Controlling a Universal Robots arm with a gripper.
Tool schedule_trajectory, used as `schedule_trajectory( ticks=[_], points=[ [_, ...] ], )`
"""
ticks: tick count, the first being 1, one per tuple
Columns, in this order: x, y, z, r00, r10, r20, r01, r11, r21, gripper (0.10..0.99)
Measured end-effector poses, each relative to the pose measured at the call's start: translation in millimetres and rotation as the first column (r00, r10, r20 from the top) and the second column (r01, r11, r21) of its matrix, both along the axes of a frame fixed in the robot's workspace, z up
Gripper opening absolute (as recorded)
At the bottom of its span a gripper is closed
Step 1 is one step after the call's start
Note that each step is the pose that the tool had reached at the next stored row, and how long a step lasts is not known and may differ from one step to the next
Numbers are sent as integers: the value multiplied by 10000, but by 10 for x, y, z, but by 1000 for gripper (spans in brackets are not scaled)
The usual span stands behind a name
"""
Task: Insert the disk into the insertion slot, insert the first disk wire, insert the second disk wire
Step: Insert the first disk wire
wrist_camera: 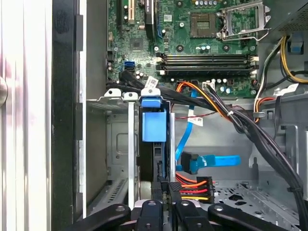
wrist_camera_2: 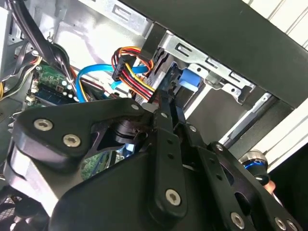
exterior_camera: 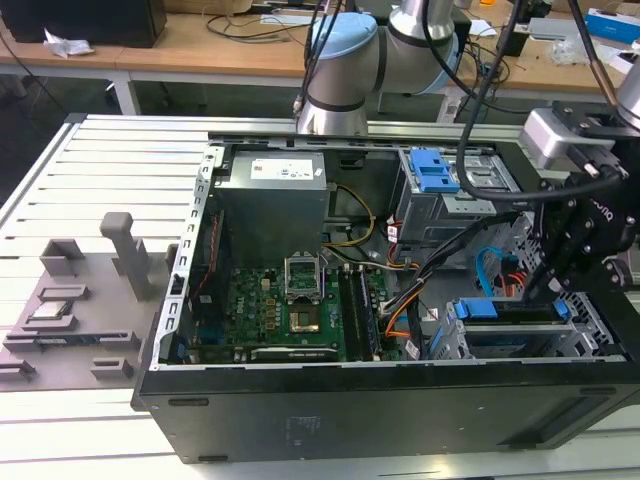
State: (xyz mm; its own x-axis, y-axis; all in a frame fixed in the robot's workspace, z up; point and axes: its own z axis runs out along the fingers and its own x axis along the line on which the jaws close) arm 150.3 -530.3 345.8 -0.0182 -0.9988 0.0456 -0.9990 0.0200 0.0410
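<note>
The arm (exterior_camera: pixel 345 60) bends over the open computer case (exterior_camera: pixel 400 420), with its gripper (wrist_camera: pixel 164 192) pointing down inside, jaws drawn nearly together. One disk (wrist_camera: pixel 154 122) sits in the one slot (wrist_camera: pixel 118 144), straight ahead of the jaws. Two wires lie to one side: the red-orange bundle (wrist_camera: pixel 195 185) just beside them, the blue cable (wrist_camera: pixel 211 161) slightly farther

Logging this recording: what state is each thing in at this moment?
disk: seated upright in the insertion slot, blue carrier tab showing.
first disk wire: runs to the gripper at the disk's edge; whether its end plug is seated is hidden.
second disk wire: loose, its plug beside the disk, apparently unplugged.
computer case: side open.
</note>
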Motion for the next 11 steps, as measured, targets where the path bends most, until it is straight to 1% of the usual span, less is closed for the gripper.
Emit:
schedule_trajectory(
  ticks=[7,11],
  points=[
    [17,-6,-41,10000,0,1,0,10000,0,169],
    [18,-7,-89,10000,1,0,-1,10000,-2,169]
  ],
)
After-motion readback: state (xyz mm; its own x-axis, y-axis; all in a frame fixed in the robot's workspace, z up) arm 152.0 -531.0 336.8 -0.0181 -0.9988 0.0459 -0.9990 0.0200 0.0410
